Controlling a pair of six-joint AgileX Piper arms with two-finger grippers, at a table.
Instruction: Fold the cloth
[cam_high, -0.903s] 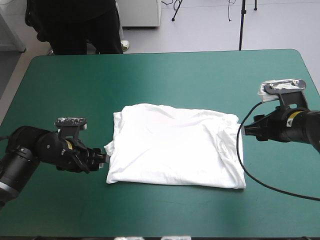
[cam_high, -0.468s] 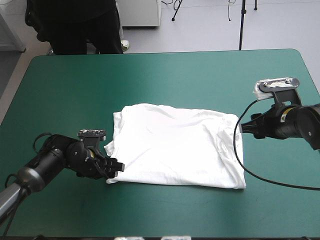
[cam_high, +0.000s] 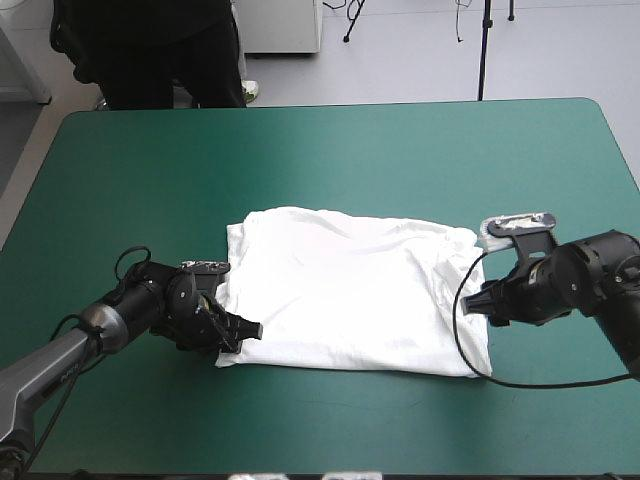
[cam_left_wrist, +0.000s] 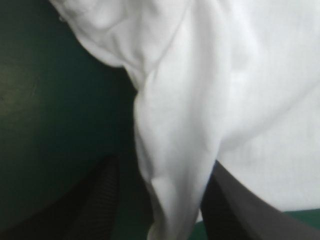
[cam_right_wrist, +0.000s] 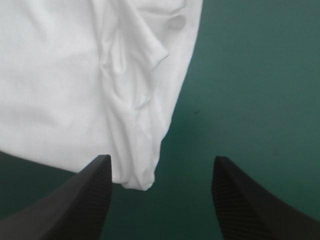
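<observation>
The white T-shirt (cam_high: 350, 295) lies folded into a flat rectangle in the middle of the teal-green table. My left gripper (cam_high: 243, 330) is low at its front left corner. In the left wrist view the gripper (cam_left_wrist: 164, 162) is open, and a rumpled fold of the T-shirt (cam_left_wrist: 240, 75) runs between its black fingers (cam_left_wrist: 95, 200). My right gripper (cam_high: 476, 305) is at the shirt's right edge, near the front right corner. It stands open in the right wrist view (cam_right_wrist: 161, 159), with the T-shirt's (cam_right_wrist: 60, 75) creased corner just inside one finger (cam_right_wrist: 90, 195).
The teal-green cover (cam_high: 350, 160) stretches wide between the shirt and the table's far edge. A narrower strip of cover (cam_high: 350, 420) lies between the shirt and the front edge.
My left gripper has come down and a little to the right, to the shirt's front left corner. My right gripper has come down and inward to the shirt's right edge. The shirt lies as before.
</observation>
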